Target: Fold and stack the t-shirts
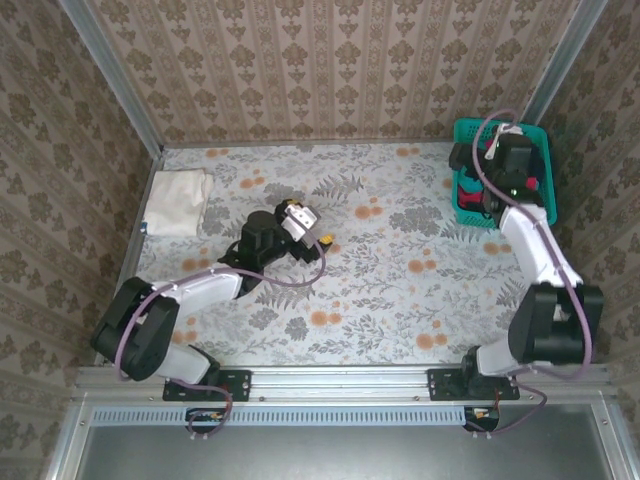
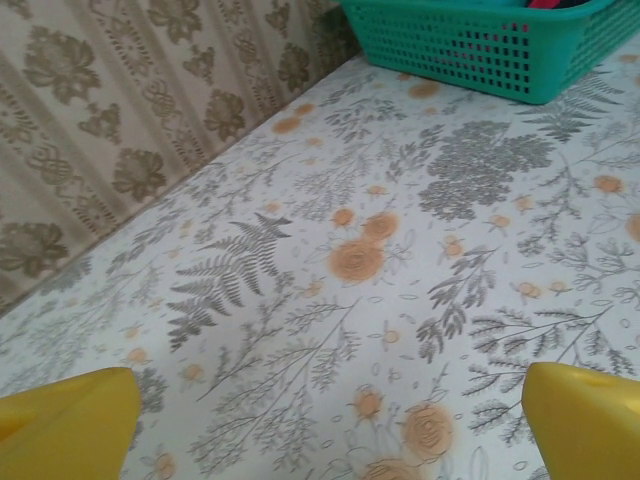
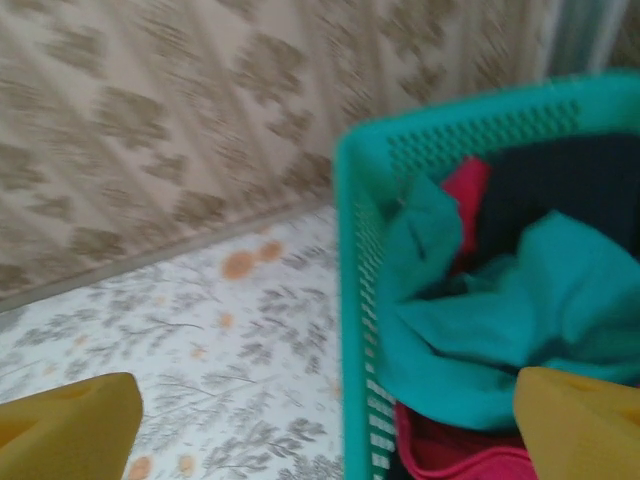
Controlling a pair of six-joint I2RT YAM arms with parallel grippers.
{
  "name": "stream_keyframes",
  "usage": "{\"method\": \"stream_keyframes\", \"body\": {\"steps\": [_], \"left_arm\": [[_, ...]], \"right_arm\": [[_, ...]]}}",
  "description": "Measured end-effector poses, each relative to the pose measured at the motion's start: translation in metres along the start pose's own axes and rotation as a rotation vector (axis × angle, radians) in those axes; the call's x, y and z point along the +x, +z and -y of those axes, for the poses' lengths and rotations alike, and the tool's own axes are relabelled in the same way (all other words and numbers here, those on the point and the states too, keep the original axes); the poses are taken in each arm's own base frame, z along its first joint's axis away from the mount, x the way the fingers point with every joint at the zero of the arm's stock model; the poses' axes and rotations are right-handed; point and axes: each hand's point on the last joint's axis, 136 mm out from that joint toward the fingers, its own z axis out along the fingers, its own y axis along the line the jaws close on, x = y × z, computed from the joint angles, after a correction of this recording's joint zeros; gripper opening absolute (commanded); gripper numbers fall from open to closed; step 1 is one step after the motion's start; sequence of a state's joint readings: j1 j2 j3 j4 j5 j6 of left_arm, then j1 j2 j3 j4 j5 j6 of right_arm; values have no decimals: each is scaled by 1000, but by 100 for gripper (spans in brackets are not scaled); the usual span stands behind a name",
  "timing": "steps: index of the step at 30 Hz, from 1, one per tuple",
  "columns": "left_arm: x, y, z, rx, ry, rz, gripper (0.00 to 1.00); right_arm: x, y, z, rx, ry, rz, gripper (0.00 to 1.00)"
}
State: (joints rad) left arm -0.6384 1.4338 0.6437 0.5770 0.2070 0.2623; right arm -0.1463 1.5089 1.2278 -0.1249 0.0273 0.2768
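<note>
The left gripper had its jaws spread wide. Its two blunt yellow fingers sat at the near corners of the wrist view, with only bare tablecloth between them. The table wore a smooth, pale cover printed with grey ferns and orange blooms.

The right gripper was also parted and empty, poised over the left wall of the teal mesh basket, a rigid plastic box with perforated sides. Inside it, a teal t-shirt lay crumpled on top in soft folds, with no clear long axis or heading. A red t-shirt showed beside and beneath it, and a dark navy one lay toward the far side.

Seen from above, the basket sat at the far right corner, its long side running near to far. At the far left, close to the patterned wall, a cream-white t-shirt lay folded flat into a nearly square pad. Its slightly longer side ran near to far, a little skewed.
</note>
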Motion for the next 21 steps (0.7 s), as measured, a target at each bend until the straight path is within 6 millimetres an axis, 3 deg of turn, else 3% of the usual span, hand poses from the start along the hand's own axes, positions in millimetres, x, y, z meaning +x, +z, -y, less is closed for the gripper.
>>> {"method": "stream_keyframes", "body": {"steps": [5,8,12,15,18,21], "left_arm": [[4,9,21,55,-10,-3,100],[7,14,33,81,-14,-7,100],[2,16,42,99,-22,9,100],[-3,16,49,109,-25,25,100],[-6,17,54,116,-27,35,100],[-6,19,55,114,-31,40,100]], "right_arm": [[34,52,43,151,96,-169,84],[49,78,58,197,124,-240,70],[56,109,65,215,150,-301,28],[57,118,66,210,148,-322,0],[57,115,64,202,152,-327,0],[43,106,59,184,152,-298,0]]}}
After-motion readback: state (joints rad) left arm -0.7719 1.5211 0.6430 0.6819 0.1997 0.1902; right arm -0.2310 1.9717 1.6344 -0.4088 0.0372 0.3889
